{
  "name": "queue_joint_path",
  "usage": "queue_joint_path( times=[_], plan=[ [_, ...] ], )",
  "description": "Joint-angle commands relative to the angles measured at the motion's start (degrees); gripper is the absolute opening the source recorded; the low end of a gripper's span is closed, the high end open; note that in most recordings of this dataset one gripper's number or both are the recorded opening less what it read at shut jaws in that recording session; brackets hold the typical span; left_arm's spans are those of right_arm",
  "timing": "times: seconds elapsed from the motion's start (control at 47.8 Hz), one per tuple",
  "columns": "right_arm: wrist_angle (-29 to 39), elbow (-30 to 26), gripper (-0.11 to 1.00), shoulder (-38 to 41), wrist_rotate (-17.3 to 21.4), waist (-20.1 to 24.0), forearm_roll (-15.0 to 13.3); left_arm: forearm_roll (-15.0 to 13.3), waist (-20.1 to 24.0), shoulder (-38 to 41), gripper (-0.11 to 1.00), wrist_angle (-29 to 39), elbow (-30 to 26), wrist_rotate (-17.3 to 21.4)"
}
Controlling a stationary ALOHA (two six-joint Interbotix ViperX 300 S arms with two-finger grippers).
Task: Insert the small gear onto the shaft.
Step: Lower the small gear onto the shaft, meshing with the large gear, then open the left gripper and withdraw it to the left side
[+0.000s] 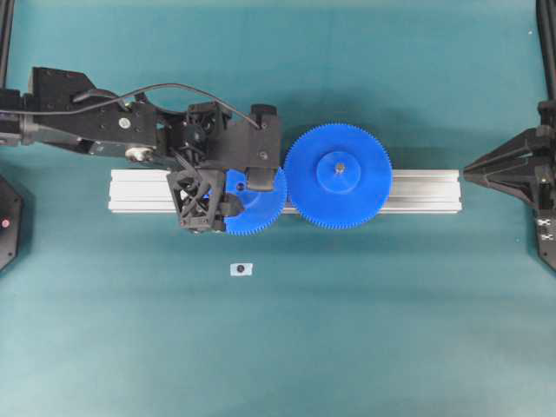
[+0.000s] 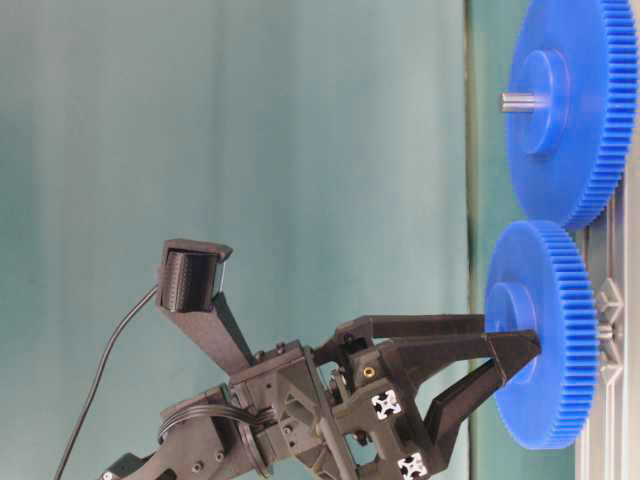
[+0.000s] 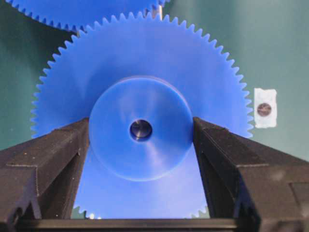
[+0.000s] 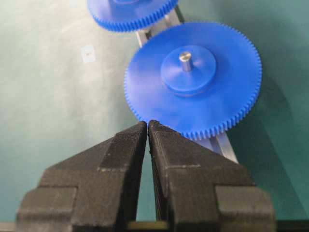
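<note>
My left hand (image 3: pixel 141 145) straddles small gear's (image 3: pixel 145 72) hub, fingers parted, gripping it. Gear held over shaft on rail mid-bench, not yet fully meshing larger gear (image 1: pixel 338 175). Next: align, push down onto shaft.

Robotics lab bench: teal mat (image 1: pixel 278 347), aluminium rail (image 1: pixel 417 191), two fixed arms.

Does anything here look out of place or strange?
Only a small white tag lying alone on the table, apart from the rail. The small gear is held higher than the larger gear, teeth not yet fully meshing, hub between the left gripper fingers.
</note>
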Motion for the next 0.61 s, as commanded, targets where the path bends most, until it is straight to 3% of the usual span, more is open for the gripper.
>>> queue_joint_path(
  times=[0.0,0.126,0.586],
  plan=[
    [-0.4,-0.5,0.17,0.3,0.5,0.0,-0.1,0.1,0.1,-1.1,0.76,0.1,-1.1,0.0],
    [-0.4,-0.4,0.17,0.3,0.6,0.0,-0.1,0.1,-0.1,-1.3,0.91,0.1,-1.7,-0.4],
    [-1.4,0.4,0.17,0.2,0.5,-0.2,-0.1,0.1,-0.3,-4.0,0.89,6.2,-5.4,-0.4]
  ],
)
